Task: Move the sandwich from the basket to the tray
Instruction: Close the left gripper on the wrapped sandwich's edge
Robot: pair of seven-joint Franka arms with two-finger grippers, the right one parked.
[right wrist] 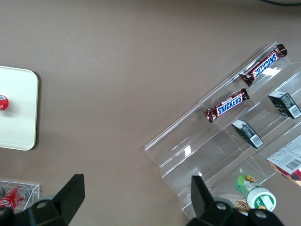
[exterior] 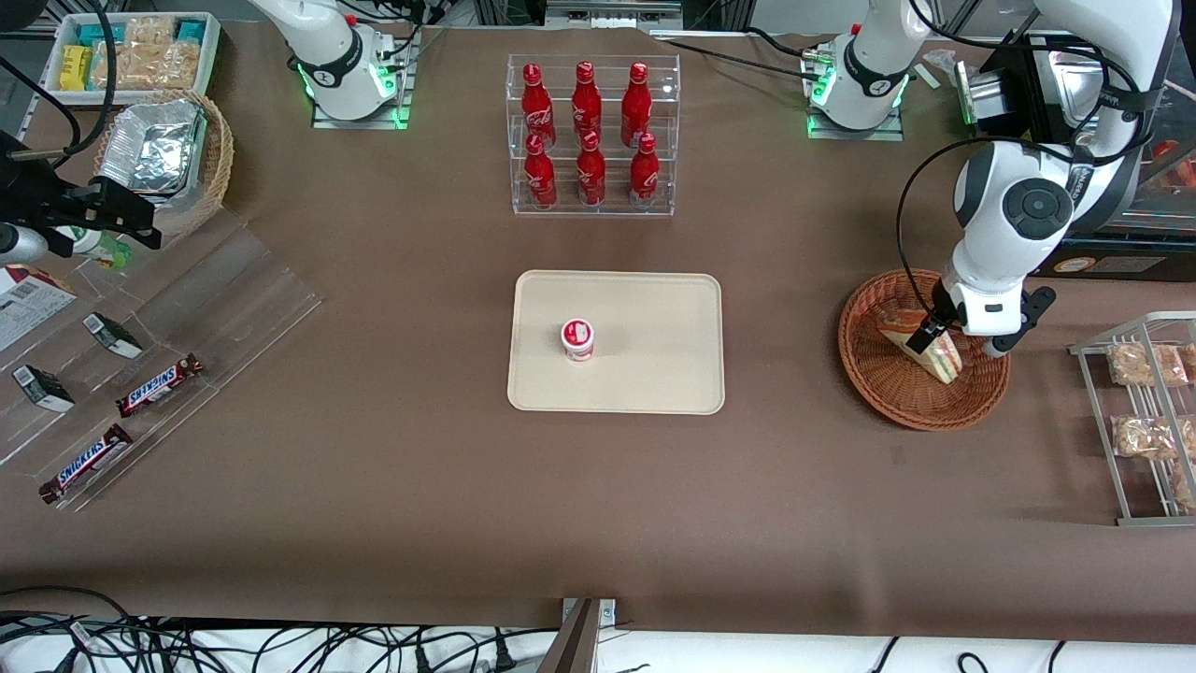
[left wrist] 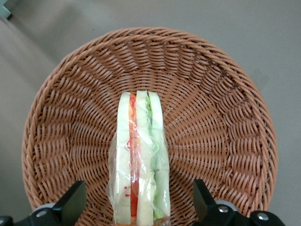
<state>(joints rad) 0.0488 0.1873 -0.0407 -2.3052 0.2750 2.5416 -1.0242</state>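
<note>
The sandwich (exterior: 946,360) (left wrist: 141,160), a clear-wrapped wedge of white bread with green and red filling, stands on edge in the round reddish-brown wicker basket (exterior: 888,383) (left wrist: 211,94) toward the working arm's end of the table. My left gripper (exterior: 962,346) (left wrist: 139,202) is above the basket and open. One black finger (left wrist: 70,202) hangs above each side of the sandwich, with a gap between each and the wrap. The cream tray (exterior: 654,374) lies flat at the table's middle.
A small red-and-white cup (exterior: 577,338) stands on the tray. A clear rack of red bottles (exterior: 592,131) is farther from the camera than the tray. A wire rack of bagged snacks (exterior: 1149,421) stands beside the basket. Candy bars (exterior: 159,385) lie on a clear display toward the parked arm's end.
</note>
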